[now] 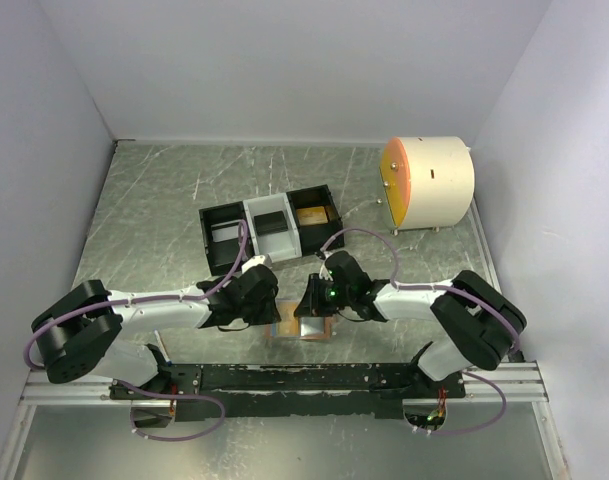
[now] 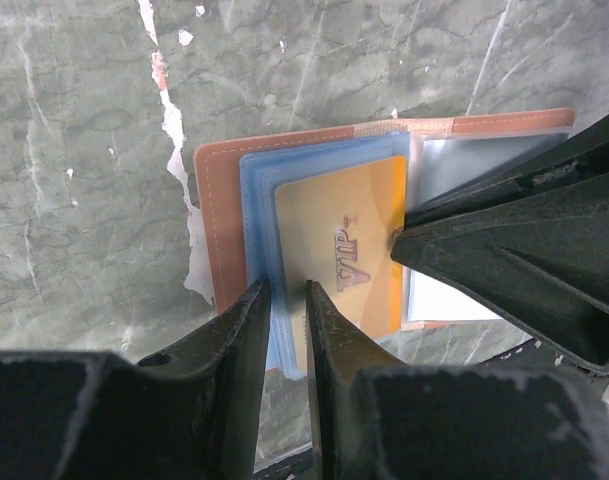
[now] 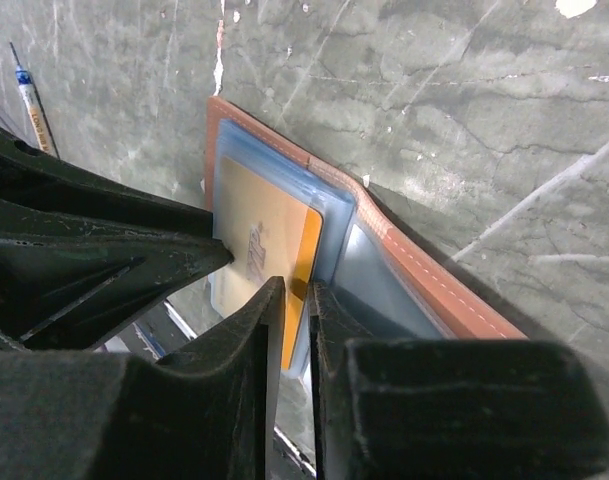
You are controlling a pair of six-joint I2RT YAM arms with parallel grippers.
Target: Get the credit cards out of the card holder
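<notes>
The salmon-pink card holder (image 1: 304, 329) lies open on the table between both arms, its pale blue pocket panels (image 2: 256, 190) facing up. A gold credit card marked VIP (image 2: 334, 250) sits in the left pocket. My left gripper (image 2: 287, 285) is shut on the near edge of the blue pocket panel. My right gripper (image 3: 296, 285) is closing on the orange edge of that gold card (image 3: 259, 245). Its fingers (image 2: 504, 240) reach in from the right in the left wrist view. The right pocket (image 2: 484, 160) looks grey-white.
A black-and-grey three-compartment tray (image 1: 246, 213) stands behind the arms with a card in each compartment. A white drum with an orange face (image 1: 429, 183) stands at the back right. A pen (image 3: 29, 100) lies on the table. White walls close in on both sides.
</notes>
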